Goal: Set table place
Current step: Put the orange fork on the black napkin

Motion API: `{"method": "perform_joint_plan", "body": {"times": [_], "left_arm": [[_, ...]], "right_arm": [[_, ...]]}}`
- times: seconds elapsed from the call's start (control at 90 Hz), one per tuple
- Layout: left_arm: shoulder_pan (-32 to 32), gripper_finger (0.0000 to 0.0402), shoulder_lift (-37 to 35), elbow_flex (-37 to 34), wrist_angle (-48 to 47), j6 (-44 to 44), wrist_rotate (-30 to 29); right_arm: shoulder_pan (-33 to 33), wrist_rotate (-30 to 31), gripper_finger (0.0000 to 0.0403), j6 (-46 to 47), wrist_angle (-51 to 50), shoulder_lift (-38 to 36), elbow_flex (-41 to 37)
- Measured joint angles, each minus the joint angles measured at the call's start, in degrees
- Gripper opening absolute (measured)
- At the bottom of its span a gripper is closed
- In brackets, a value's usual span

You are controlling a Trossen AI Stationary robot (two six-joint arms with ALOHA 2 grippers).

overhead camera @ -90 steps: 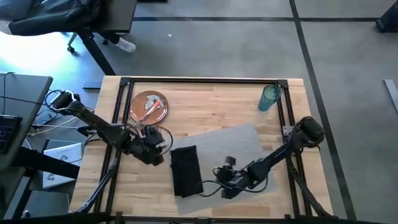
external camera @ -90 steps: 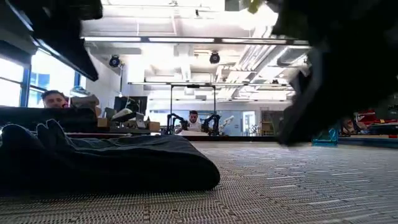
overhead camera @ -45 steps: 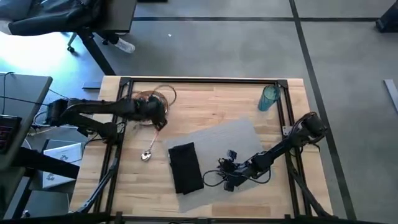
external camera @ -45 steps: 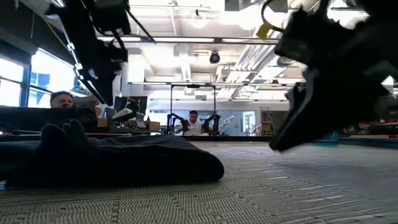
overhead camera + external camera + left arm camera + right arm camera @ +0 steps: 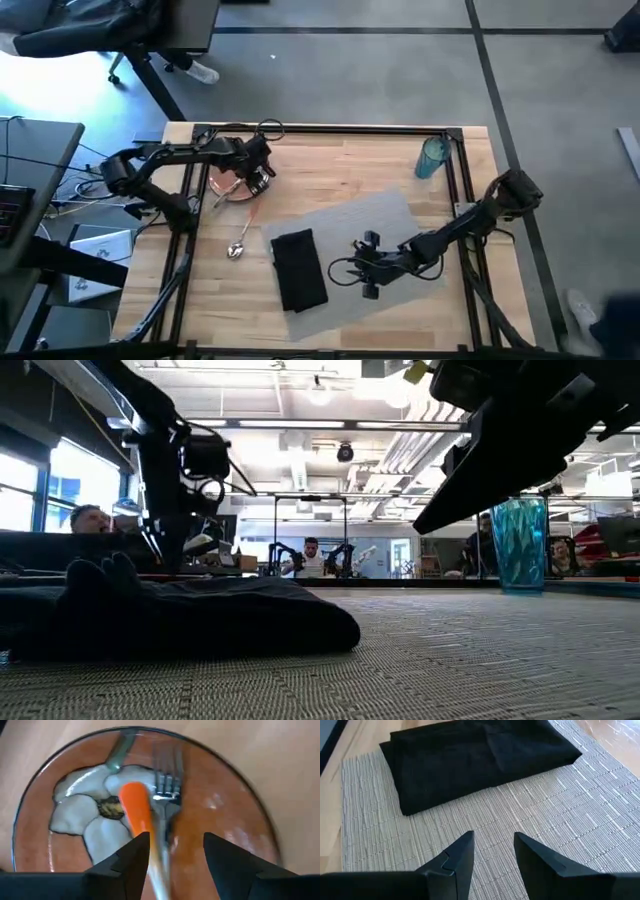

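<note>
- The left gripper (image 5: 256, 172) is hanging over the plate (image 5: 232, 186) near the far left corner of the table (image 5: 340, 170). Its two fingers (image 5: 131, 865) are apart and are holding nothing.
- The plate is brown-orange with a white flower on it. A fork (image 5: 165, 795) and an orange handle (image 5: 137, 812) are lying on the plate — right under those open fingers.
- The spoon (image 5: 238, 243) is lying on the bare wood, near the plate and just beside the left edge of the placemat (image 5: 385, 225).
- The right gripper (image 5: 362, 270) is hanging low over the grey placemat, just beside the napkin (image 5: 299, 270). Its fingers (image 5: 455, 862) are apart too, with nothing between them.
- The black napkin is lying folded on the left part of the placemat.
- The teal tumbler (image 5: 433, 157) is standing upright near the far right corner of the table — well apart from both grippers.
</note>
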Motion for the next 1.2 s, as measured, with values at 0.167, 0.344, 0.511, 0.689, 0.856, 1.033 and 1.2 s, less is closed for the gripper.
{"method": "perform_joint_plan", "body": {"times": [0.167,0.344,0.511,0.689,0.856,1.033,1.2], "left_arm": [[2.4,0.0170,1.7,0.0,1.9,2.7,1.8],[3.1,0.0170,2.0,0.0,2.5,3.8,3.6],[3.1,0.0170,2.0,0.0,2.7,4.0,3.7],[3.1,0.0170,1.9,0.0,2.7,5.7,5.2],[3.7,0.0170,1.9,0.0,2.4,5.7,5.0],[3.6,0.0170,1.7,0.0,2.0,6.2,4.6],[2.5,0.0170,-1.0,0.0,1.8,5.9,4.4]], "right_arm": [[-0.4,1.2,0.0126,-0.2,-0.1,0.0,0.0],[-0.4,1.5,0.0126,-0.2,-1.8,0.0,0.0],[-0.4,1.5,0.0126,-0.2,-2.2,0.0,0.0],[-0.4,1.6,0.0126,-0.2,-2.7,0.1,0.0],[-0.4,2.1,0.0126,-0.2,-2.8,0.1,0.0],[-0.4,2.1,0.0126,-0.2,-3.0,0.1,0.0],[-0.4,3.6,0.0126,-0.2,-3.2,0.1,0.0]]}}
